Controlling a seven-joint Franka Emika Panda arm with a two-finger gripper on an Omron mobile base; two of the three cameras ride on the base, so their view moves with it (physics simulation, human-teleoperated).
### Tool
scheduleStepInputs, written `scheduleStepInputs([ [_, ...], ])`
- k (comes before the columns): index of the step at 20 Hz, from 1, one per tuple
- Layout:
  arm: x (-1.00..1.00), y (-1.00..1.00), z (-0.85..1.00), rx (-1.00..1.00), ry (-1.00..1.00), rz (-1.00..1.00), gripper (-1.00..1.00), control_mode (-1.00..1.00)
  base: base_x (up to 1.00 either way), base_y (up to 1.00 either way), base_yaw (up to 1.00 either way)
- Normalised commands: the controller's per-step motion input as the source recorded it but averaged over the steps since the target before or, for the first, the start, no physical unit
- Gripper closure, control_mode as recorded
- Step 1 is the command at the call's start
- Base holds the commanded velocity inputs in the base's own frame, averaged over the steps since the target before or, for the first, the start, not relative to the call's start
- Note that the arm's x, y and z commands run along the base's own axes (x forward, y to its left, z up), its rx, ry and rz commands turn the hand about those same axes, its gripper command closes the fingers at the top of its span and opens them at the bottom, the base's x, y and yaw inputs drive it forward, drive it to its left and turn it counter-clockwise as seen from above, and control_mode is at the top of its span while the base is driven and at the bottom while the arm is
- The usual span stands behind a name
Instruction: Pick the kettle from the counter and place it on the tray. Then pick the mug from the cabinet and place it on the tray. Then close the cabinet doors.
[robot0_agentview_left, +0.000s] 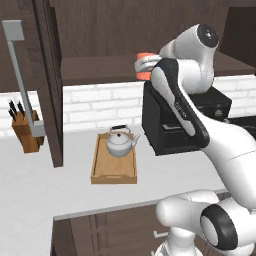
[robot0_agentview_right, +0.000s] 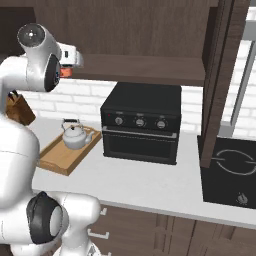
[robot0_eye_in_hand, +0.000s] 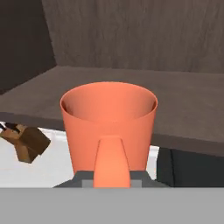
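Mug (robot0_eye_in_hand: 108, 120) unmarked, in closed jaws

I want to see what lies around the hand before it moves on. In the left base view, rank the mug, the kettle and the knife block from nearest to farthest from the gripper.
1. The mug, right at the gripper, at the cabinet shelf's front edge.
2. The kettle, below and left of it, on the tray.
3. The knife block, far left on the counter, by the wall.
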Motion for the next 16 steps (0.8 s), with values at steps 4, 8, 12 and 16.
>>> scheduleStepInputs([
  [4,-0.93,-0.02,-0.1,0.0,-0.01,0.88,1.0,-1.0,0.0,0.0,0.0],
  [8,-0.29,0.03,-0.08,0.0,0.0,0.29,1.0,-1.0,0.0,0.0,0.0],
  [12,0.0,0.0,0.0,0.0,0.0,0.0,1.0,-1.0,0.0,0.0,0.0],
  [16,-0.03,0.0,0.0,0.0,0.0,0.0,1.0,-1.0,0.0,0.0,0.0],
])
